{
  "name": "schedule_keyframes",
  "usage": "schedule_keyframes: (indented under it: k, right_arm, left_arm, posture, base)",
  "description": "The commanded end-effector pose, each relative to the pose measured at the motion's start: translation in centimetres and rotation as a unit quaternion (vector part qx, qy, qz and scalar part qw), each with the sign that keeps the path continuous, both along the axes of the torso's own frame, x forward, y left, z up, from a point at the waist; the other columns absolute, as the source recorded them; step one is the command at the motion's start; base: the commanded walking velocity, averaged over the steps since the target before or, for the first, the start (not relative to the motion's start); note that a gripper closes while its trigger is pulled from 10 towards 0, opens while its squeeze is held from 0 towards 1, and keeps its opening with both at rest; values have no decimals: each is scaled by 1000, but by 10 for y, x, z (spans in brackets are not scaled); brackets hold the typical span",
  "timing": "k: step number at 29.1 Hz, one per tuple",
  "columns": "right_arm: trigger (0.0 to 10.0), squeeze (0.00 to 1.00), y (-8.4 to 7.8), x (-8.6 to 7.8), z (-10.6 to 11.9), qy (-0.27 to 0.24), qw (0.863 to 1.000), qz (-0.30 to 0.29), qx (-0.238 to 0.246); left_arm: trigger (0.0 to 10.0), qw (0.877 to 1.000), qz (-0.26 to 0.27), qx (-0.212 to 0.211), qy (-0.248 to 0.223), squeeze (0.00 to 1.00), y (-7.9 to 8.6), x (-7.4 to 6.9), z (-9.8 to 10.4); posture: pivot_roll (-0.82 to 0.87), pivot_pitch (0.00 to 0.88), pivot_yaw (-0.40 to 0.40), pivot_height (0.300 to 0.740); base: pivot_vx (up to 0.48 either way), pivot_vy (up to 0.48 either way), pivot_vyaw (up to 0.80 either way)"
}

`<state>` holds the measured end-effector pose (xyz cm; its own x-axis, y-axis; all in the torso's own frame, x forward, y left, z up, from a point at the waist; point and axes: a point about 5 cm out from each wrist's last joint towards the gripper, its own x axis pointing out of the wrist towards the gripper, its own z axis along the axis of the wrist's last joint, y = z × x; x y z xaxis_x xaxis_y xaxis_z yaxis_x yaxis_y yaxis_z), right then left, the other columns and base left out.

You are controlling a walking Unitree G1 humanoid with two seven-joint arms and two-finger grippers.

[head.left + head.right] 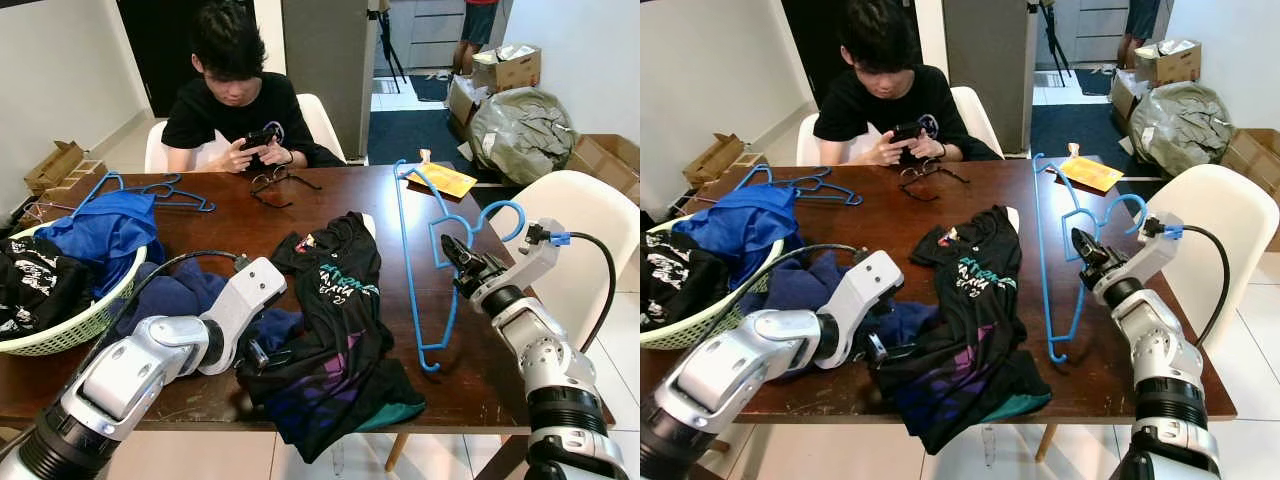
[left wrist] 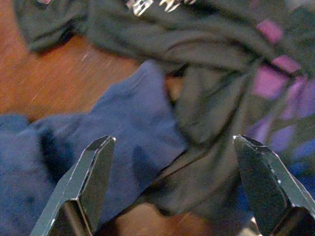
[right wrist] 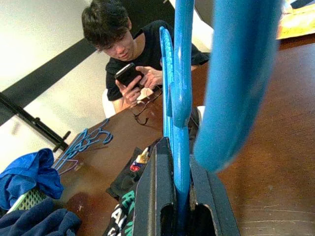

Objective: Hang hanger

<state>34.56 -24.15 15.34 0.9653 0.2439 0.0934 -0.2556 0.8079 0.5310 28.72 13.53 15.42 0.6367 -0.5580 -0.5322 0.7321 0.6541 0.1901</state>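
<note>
In your head view, the right gripper clamps the blue hanger above the table's right side. Your left gripper hovers over the black shirt. In your left wrist view its 2 fingers stand apart. In your right wrist view the hanger sits pinched.
</note>
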Motion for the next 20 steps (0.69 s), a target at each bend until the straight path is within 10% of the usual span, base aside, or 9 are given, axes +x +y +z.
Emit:
schedule_keyframes:
  k: [1,20]
  right_arm:
    - [10000,0,1,0,-2,3,1000,3,6]
    - [10000,0,0,-1,-2,5,1000,1,5]
  left_arm:
    - [10000,1000,14,27,0,0,7,2,-3]
    - [10000,998,50,36,-1,0,0,17,-28]
  posture:
    - [18,0,41,735]
    - [1,0,42,735]
  base:
    - [0,0,0]
    - [0,0,0]
